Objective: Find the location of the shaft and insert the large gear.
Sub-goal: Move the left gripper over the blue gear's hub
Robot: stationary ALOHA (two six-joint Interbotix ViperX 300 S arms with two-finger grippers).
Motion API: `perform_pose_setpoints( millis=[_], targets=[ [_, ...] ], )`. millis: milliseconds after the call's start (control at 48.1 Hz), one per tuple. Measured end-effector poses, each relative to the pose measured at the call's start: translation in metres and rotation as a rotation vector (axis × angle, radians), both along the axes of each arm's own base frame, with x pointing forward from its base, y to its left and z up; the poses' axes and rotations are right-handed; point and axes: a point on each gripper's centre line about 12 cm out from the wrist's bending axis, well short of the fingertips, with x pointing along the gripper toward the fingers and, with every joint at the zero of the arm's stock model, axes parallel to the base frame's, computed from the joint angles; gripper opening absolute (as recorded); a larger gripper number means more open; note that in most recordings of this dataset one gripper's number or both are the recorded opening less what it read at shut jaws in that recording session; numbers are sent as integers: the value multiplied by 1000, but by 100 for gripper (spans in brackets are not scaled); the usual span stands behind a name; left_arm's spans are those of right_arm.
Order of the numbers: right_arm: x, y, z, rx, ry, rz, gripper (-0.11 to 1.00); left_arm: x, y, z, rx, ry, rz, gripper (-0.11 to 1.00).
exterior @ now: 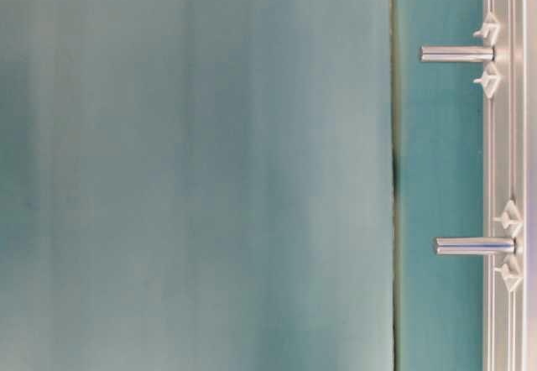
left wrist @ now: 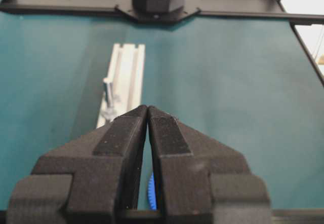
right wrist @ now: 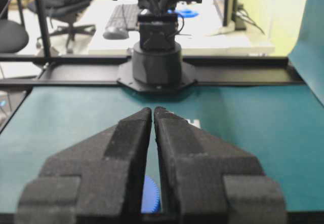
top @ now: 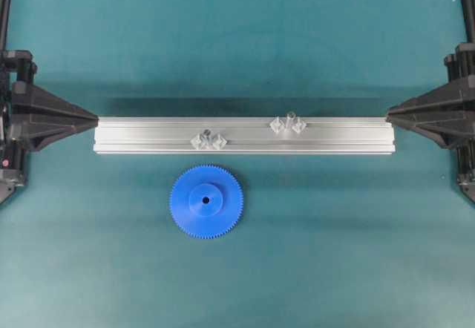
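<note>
Left gripper (top: 95,119) rests closed and empty at the aluminium rail (top: 148,129)'s left end. The large gear (top: 206,202) lies flat just below, nearer it. The shaft (top: 208,133) stands upright above the gear. Right gripper (top: 389,110), likewise closed, sits farther.

Overhead cam looks straight down on the aluminium rail (top: 245,135), whole length in frame. Table-level cam sits close, image rolled sideways, so the rail (exterior: 503,169) runs vertically along its right edge. Each wrist cam sits high at one rail end, looking along it over its own fingers toward the opposite arm's base. All share the rail (left wrist: 124,77).
</note>
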Motion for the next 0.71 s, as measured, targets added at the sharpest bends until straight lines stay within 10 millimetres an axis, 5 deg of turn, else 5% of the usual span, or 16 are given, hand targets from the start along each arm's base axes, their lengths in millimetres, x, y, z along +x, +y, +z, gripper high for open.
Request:
perform_pose_setpoints(
  millis=[83, 145, 332, 706],
  targets=[
    [-1, 0, -9, 8, 29, 0, 19, 3, 0, -2, -5, 12, -2, 6],
    [-3, -1, -27, 40, 107, -6, 10, 8, 0, -1, -2, 25, -2, 0],
    [-7, -1, -51, 127, 289, -16, 3, 32, 0, -9, -8, 101, -3, 0],
    [-6, -1, -46, 129, 421, -18, 3, 77, -24, -28, -25, 363, -84, 0]
  ],
)
